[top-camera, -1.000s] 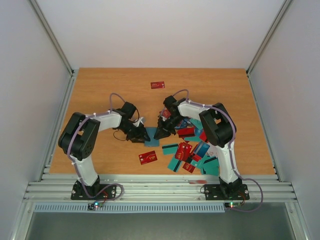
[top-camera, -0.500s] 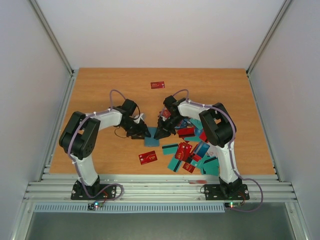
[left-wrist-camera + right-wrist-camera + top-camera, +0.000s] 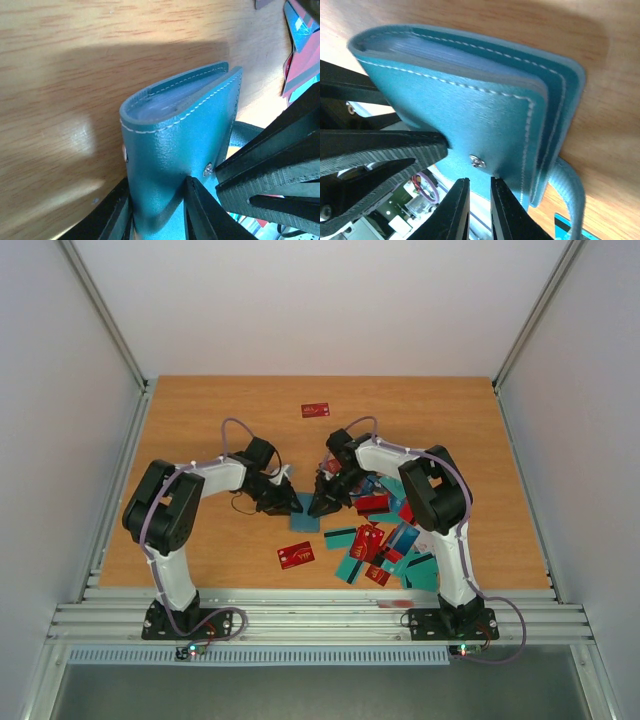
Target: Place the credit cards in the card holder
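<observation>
The card holder [image 3: 305, 521] is a teal folded wallet with white stitching, lying between both grippers at mid-table. In the left wrist view it [image 3: 175, 135] stands partly open, and my left gripper [image 3: 157, 200] is partly open around its folded edge. In the right wrist view the holder [image 3: 460, 95] shows a rivet, and my right gripper [image 3: 480, 190] is closed to a narrow slit at the cover's lower edge. In the top view the left gripper [image 3: 285, 502] and right gripper [image 3: 320, 502] face each other. The credit cards [image 3: 385, 540] lie in a red, teal and blue heap to the right.
One red card [image 3: 296, 556] lies alone in front of the holder. Another red card [image 3: 315, 410] lies far back. Card edges [image 3: 302, 30] show at the left wrist view's top right. The wooden table [image 3: 200, 430] has grey walls on both sides.
My left gripper has shifted slightly back with the holder. The right gripper has barely moved.
</observation>
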You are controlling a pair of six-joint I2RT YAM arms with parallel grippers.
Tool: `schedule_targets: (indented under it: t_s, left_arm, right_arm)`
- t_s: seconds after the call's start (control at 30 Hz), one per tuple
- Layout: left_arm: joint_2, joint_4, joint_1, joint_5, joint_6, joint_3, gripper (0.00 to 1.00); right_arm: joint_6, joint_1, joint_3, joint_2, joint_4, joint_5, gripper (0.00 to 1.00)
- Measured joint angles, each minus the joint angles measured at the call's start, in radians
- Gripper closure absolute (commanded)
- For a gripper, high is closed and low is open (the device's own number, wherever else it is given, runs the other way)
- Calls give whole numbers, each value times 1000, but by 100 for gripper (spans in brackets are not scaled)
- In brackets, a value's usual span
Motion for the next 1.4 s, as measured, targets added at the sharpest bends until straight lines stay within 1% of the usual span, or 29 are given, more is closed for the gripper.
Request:
schedule_targets:
  t_s: [0.2,0.3,0.4,0.47,0.6,0.67,0.83,0.93,1.17,1.4]
  left_arm:
    - [4,10,-1,2,6,0,74]
    - [4,8,-1,0,11,1,74]
    - [6,2,-1,-3,20,6,74]
    - [6,-5,-2,-8,28,11,74]
    - [6,-20,-3,-21,40,22,75]
    - [6,-30,-4,-27,45,28,75]
    - [6,-49,-6,-35,57,39,75]
    - [6,-61,-6,-40,64,45,75]
    - [14,-95,-6,-46,75,68,75]
    - [26,-115,-6,-44,89,84,76]
  right_arm:
    - [-10,-5,45,-3,-2,2,75]
    - [-14,-12,50,-32,-2,-10,74]
    - [-16,-35,40,-98,3,-14,74]
    - [-18,-60,6,-164,12,-7,74]
    - [-21,-129,-117,-311,37,22,77]
    - [-21,-158,-171,-346,47,46,77]
    - [-22,-161,-284,-342,86,73,78]
    - [-24,-152,-318,-319,111,68,79]
    - [-23,-114,-317,-228,196,31,79]
    - [-19,-103,-295,-182,244,5,79]
